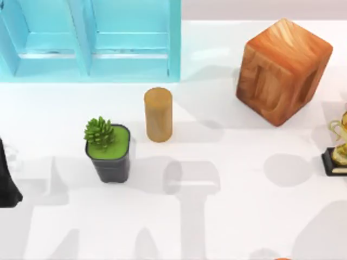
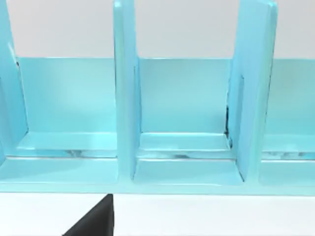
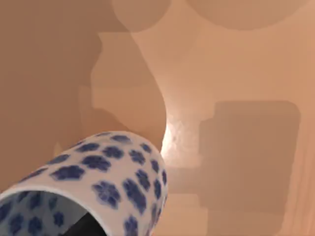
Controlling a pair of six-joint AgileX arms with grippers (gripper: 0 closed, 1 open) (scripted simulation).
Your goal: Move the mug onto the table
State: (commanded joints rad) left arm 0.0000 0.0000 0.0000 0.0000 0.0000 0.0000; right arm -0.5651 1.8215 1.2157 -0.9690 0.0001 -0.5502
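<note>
The mug (image 3: 98, 182) is white with blue flower spots. It shows in the right wrist view, very close to the camera, with its open mouth turned toward it. A dark bit sits inside the mouth at the picture's edge. It may be a finger of the right pincer, but I cannot tell, so I cannot say if that pincer is apart, together, or clamped on the mug. Behind the mug is a pale surface with soft shadows on it. I think that is the tabletop (image 1: 244, 216), and the mug seems to hang above it, not yet set down.

The mug looks hard and smooth, like a glazed cup. I think it is light, a bit slippery, and could chip or break if dropped. The rim or the wall is a good place to take hold of it, and it should go down gently.

A dark piece of the left arm (image 1: 6, 179) sits at the left edge of the tabletop, parked. Its wrist camera faces the blue shelf unit (image 2: 187, 123). I cannot tell how its pincer stands.

I see no words, labels or brands anywhere.
</note>
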